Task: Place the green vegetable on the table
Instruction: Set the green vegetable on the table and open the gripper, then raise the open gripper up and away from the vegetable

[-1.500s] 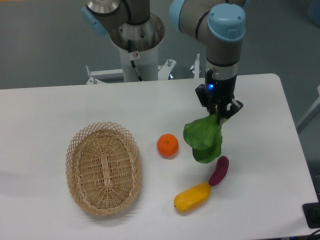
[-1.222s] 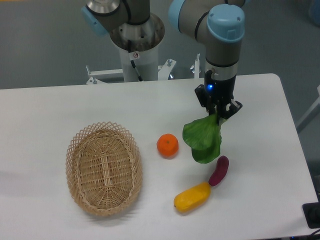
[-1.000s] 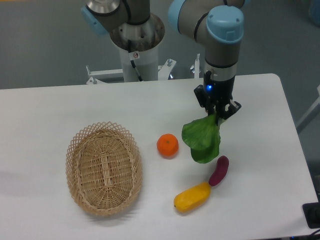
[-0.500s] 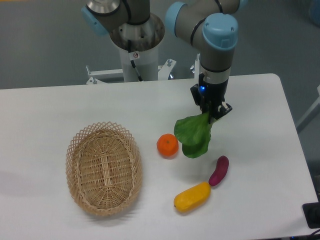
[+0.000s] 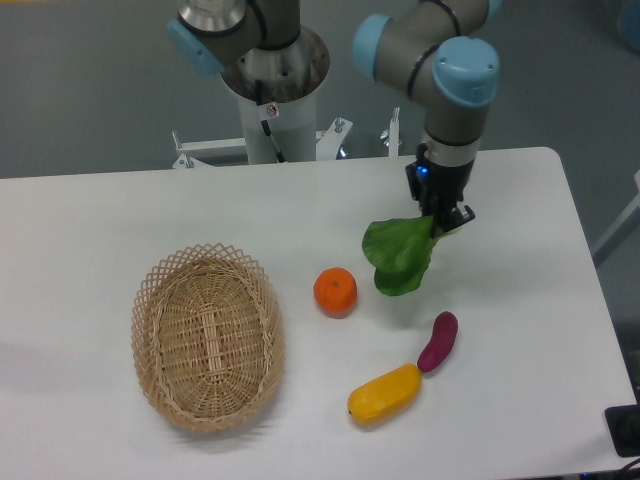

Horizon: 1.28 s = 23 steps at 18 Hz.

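Pincer (image 5: 440, 216) clamped on stalk end of green vegetable (image 5: 399, 258), leaf hanging down and leftward, apparently clear of the white surface (image 5: 120, 215). Positioned right of centre, with orange (image 5: 336, 291) just left of and slightly below the leaf tip. Purple eggplant-like piece (image 5: 437, 341) lying below the leaf, apart from it, touching or nearly touching the yellow oblong fruit (image 5: 385, 393) at its lower end. Wicker basket (image 5: 207, 335) well apart, at left.
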{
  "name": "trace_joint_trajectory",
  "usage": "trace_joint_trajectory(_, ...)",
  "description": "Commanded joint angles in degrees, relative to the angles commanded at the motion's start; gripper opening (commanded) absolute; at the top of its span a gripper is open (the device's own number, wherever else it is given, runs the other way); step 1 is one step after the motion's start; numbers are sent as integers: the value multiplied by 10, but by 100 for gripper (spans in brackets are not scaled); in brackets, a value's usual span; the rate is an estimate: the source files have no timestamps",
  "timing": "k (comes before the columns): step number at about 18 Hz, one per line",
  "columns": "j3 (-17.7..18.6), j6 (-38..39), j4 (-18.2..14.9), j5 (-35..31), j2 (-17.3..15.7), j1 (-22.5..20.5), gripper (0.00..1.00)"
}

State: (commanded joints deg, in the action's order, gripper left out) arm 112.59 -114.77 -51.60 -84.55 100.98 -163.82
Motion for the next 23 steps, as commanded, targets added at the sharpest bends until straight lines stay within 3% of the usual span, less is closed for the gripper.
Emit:
trace_joint_trajectory(4, 1, -8, 26, 0, 30, -5, 32)
trace_joint_trajectory(8, 3, 0, 28, 0, 37, -4, 40)
trace_joint_trajectory(9, 2, 0, 28, 1, 37, -4, 52)
trace_joint_trajectory(10, 2, 1, 29, 1, 37, -4, 73)
trace_joint_trajectory(11, 2, 1, 33, 2, 37, -4, 88)
trace_joint_trajectory(12, 2, 2, 33, 2, 38, -4, 94)
trace_joint_trajectory(17, -12, 22, 34, 3, 33, -3, 100)
trace_joint_trajectory(19, -39, 44, 30, 5, 28, 4, 100)
trace_joint_trajectory(23, -99, 94, -11, 22, 11, 16, 100)
